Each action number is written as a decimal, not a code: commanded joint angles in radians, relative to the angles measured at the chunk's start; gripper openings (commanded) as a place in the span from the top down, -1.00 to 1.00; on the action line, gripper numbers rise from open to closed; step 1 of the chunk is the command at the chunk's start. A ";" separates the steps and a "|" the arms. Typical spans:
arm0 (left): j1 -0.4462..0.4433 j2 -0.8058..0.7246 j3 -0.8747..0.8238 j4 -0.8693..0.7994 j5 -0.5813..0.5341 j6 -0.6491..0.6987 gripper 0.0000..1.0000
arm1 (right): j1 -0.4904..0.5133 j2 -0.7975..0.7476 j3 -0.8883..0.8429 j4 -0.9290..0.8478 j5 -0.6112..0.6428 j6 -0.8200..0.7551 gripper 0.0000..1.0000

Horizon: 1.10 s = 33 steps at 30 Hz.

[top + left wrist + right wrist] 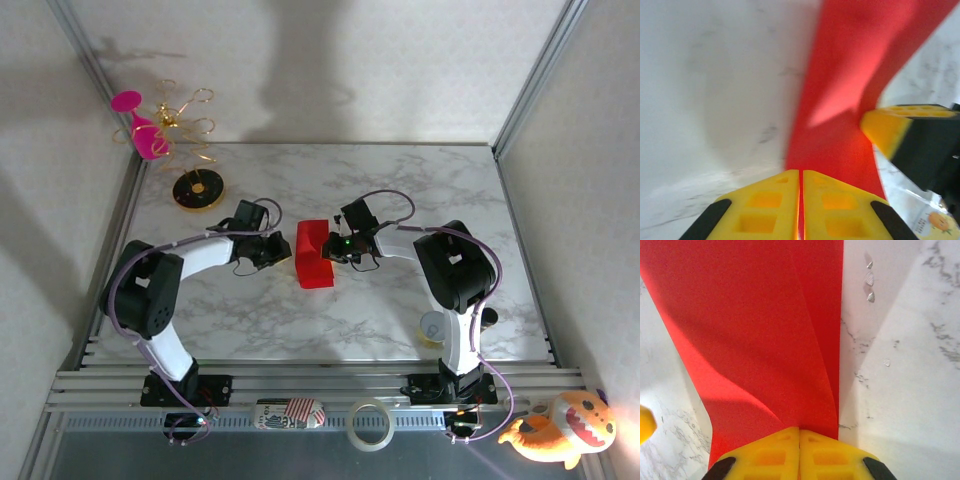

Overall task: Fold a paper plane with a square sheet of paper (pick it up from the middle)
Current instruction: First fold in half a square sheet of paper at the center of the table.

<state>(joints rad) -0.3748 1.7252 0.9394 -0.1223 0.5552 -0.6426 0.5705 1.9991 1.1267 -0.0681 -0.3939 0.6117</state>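
Top external: left claw (286, 253) free, right claw (334, 247) clamped on edge of red sheet (314, 265).

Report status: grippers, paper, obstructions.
Left gripper slightly open, not on red paper. Right gripper shut on same sheet. Paper bent, pinched from the right side. Pink glass far back-left, apart.

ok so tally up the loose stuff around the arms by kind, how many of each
red paper sheet: 1
pink wine glass: 1
gold wire ornament: 1
black and gold disc: 1
tape roll: 1
striped pouch: 1
orange plush toy: 1
small round yellowish item: 1
total: 8
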 commanded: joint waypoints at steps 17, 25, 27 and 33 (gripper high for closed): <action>-0.100 0.091 -0.069 -0.076 -0.096 0.020 0.80 | -0.004 0.139 -0.091 -0.182 0.222 -0.025 0.83; -0.083 -0.034 -0.083 -0.149 -0.100 0.066 0.83 | -0.004 0.136 -0.094 -0.179 0.222 -0.029 0.83; -0.088 -0.056 -0.061 -0.105 -0.074 0.034 0.83 | -0.004 0.134 -0.095 -0.178 0.222 -0.029 0.83; -0.131 -0.053 -0.070 0.128 -0.089 -0.096 0.79 | -0.004 0.133 -0.104 -0.163 0.218 -0.015 0.83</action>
<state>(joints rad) -0.4885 1.6691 0.8646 -0.0933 0.4751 -0.6746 0.5705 1.9980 1.1080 -0.0509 -0.3939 0.6094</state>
